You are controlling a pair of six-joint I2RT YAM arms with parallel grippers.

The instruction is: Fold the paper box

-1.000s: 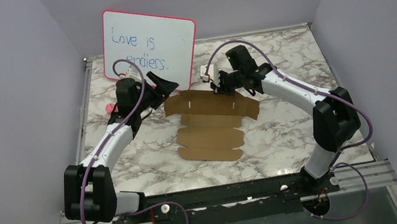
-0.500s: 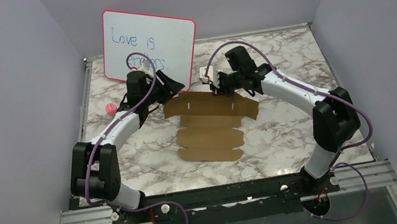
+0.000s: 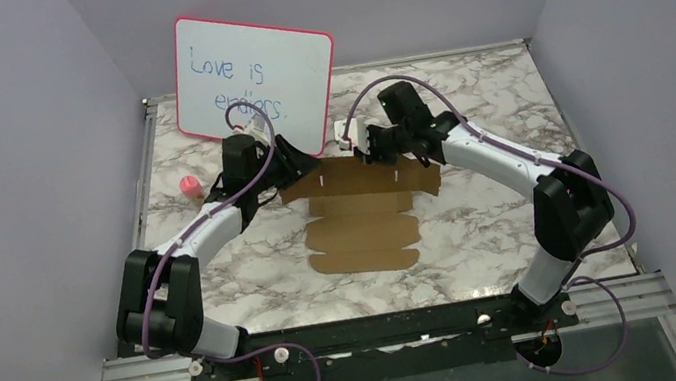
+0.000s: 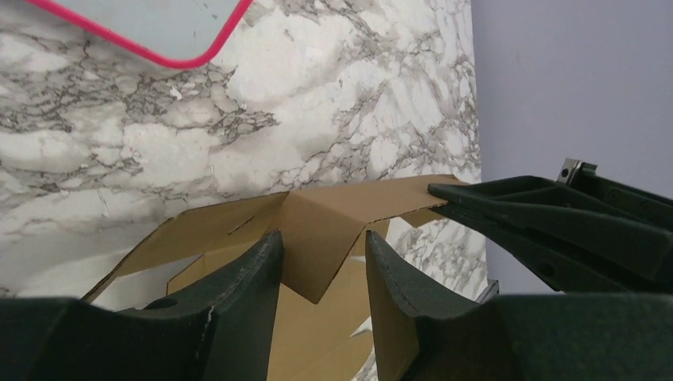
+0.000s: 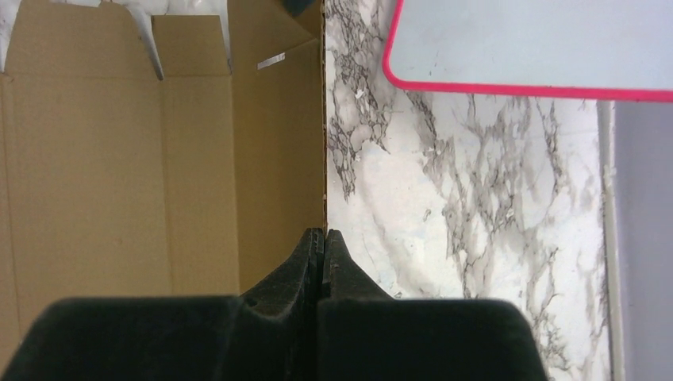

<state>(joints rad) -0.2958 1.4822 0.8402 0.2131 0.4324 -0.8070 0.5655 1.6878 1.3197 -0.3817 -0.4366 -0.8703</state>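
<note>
**Left claw closing on the raised far-left flap while the right holds the far edge**

Top view: the paper box (image 3: 365,232) lies mid-table as a flat sheet, its far panel lifted and running left to right. Your right gripper (image 3: 371,152) is on that far edge, and your left gripper (image 3: 295,168) sits at the far-left corner, nearer the flap. Left wrist: its fingers (image 4: 238,274) stand apart with the flap's corner between them, not yet pinched. Right wrist: the fingertips (image 5: 311,250) are shut on the cardboard's edge. Since 1 second ago, the left arm has swung in from the left and its jaws have narrowed.
</note>
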